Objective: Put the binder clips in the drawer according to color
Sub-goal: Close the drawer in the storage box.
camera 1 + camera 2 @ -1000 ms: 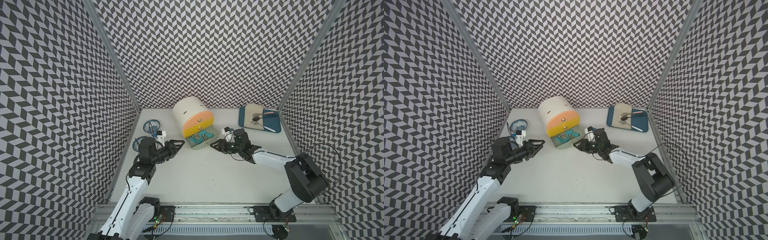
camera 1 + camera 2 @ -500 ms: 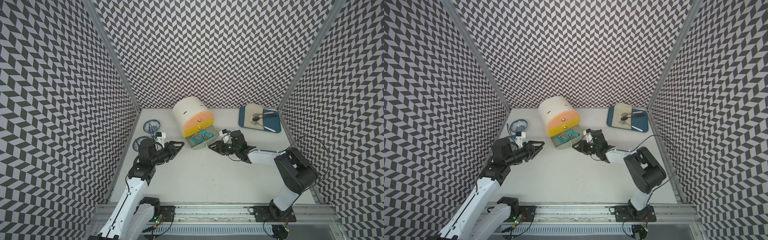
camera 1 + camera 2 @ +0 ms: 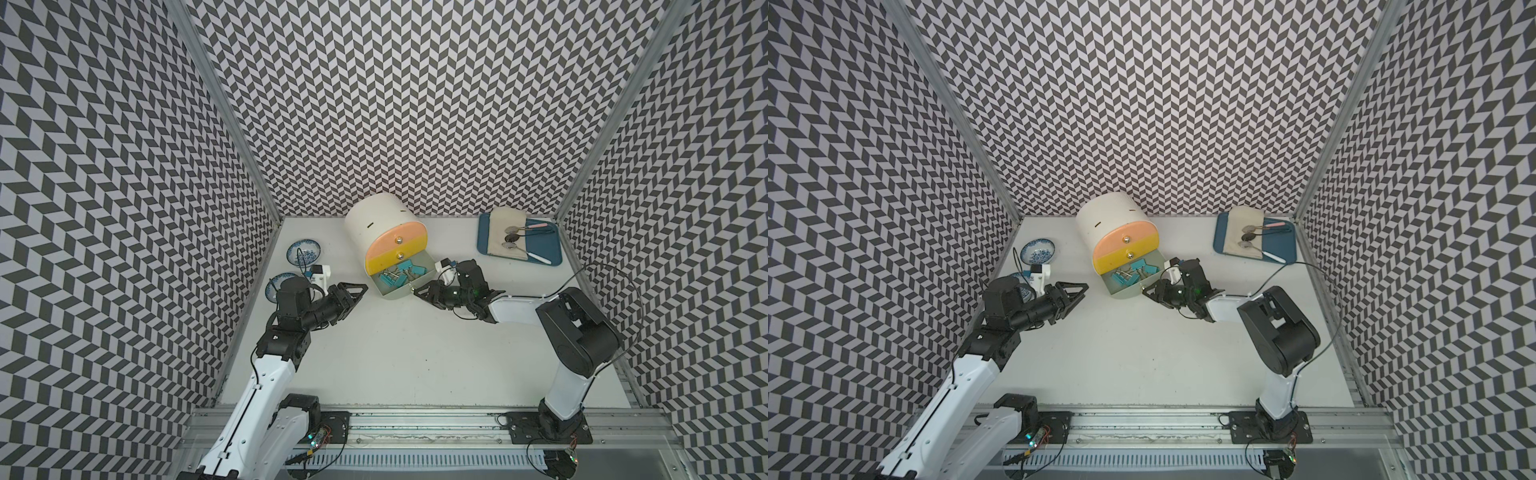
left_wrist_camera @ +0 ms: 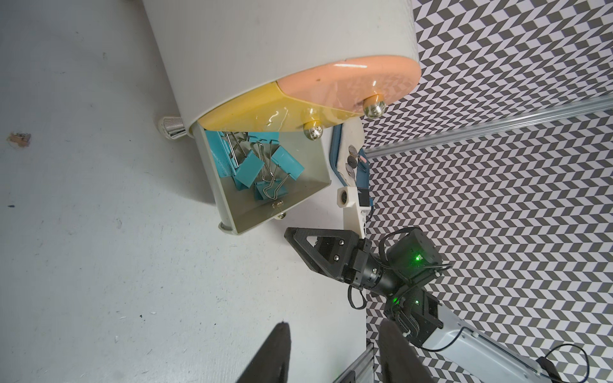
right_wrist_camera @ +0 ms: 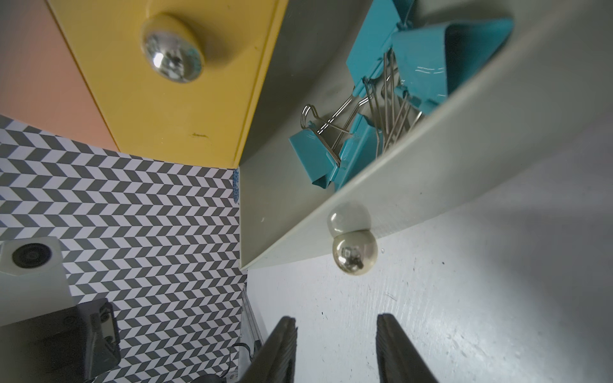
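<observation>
The cream drawer cabinet (image 3: pixel 376 226) (image 3: pixel 1108 220) stands at the back middle, its pink and yellow fronts shut. Its pale grey-green bottom drawer (image 4: pixel 300 185) is pulled out and holds several teal binder clips (image 3: pixel 399 276) (image 3: pixel 1133 273) (image 4: pixel 257 169) (image 5: pixel 421 73). My right gripper (image 3: pixel 420 291) (image 3: pixel 1149 289) (image 5: pixel 335 323) is open and empty, low on the table just in front of that drawer's metal knob (image 5: pixel 355 257), apart from it. My left gripper (image 3: pixel 358 289) (image 3: pixel 1080 287) (image 4: pixel 333 328) is open and empty, left of the drawer.
A blue tray (image 3: pixel 549 245) (image 3: pixel 1285 246) with a cloth and spoons lies at the back right. Two blue-patterned dishes (image 3: pixel 303 252) (image 3: pixel 275 286) sit by the left wall, behind my left arm.
My right gripper has slid left toward the open drawer's front, its arm folding closer. The left arm has not moved.
</observation>
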{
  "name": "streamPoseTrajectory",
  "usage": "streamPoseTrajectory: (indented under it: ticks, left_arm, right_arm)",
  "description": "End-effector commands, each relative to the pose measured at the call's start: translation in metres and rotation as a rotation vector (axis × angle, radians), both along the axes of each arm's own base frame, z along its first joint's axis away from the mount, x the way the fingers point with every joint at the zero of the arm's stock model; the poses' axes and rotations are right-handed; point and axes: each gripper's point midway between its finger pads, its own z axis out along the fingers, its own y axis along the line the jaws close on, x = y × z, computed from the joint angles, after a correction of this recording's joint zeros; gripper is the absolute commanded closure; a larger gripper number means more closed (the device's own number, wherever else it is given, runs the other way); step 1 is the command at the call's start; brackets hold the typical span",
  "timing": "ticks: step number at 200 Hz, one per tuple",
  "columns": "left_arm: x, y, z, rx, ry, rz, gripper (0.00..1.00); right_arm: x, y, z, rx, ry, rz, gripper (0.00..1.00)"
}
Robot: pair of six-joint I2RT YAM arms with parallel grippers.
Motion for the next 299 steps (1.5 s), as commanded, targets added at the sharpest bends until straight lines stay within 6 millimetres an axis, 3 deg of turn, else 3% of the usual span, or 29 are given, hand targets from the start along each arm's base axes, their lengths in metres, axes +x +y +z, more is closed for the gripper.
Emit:
streamPoseTrajectory:
  ticks: [1,171,238,299]
  left_arm:
    - [-0.001,0.001,-0.004,0.017,-0.001,-0.007,0.53]
    - [0.002,0.006,-0.009,0.041,0.019,-0.021,0.53]
    - [0.003,0.006,-0.009,0.05,0.023,-0.026,0.53]
    - [0.005,0.006,-0.01,0.053,0.026,-0.026,0.53]
  right_arm:
    - [0.009,0.01,0.014,0.048,-0.051,0.012,0.57]
    - [0.024,0.027,0.0,0.079,-0.026,0.013,0.67]
    - [0.036,0.033,0.017,0.112,-0.06,0.004,0.7]
    - [0.054,0.037,0.019,0.133,-0.053,-0.022,0.71]
